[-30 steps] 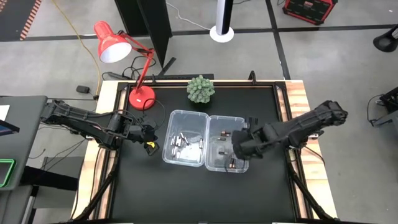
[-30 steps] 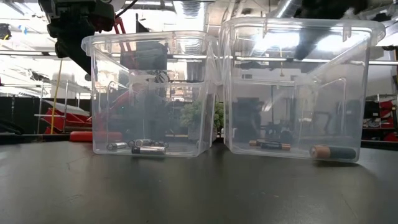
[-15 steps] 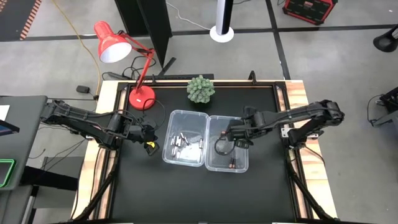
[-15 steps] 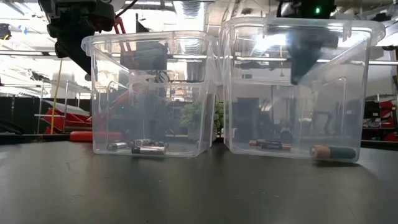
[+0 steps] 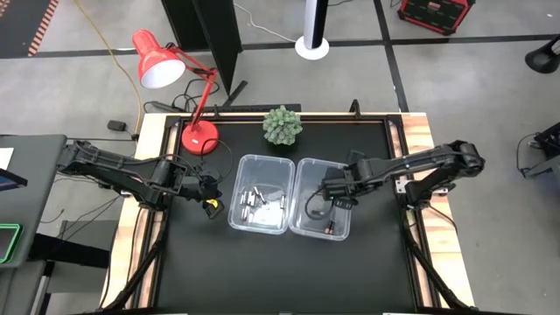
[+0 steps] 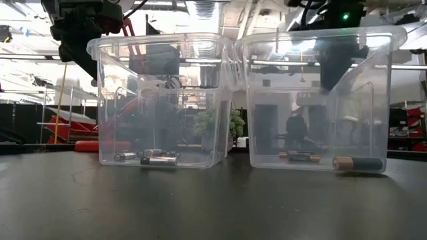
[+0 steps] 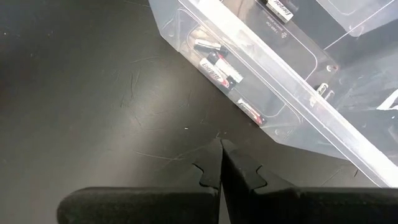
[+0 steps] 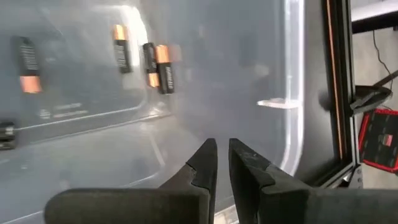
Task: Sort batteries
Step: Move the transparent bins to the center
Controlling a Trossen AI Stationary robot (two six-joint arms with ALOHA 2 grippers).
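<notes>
High view: right gripper over right bin, jaws slightly parted, empty; left gripper left of bins, jaws pressed together

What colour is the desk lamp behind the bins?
Red lamp, shade and base; clearest in the high view.

Open black tabletop in front of two adjoining clear bins; lamp, plant behind.
</notes>
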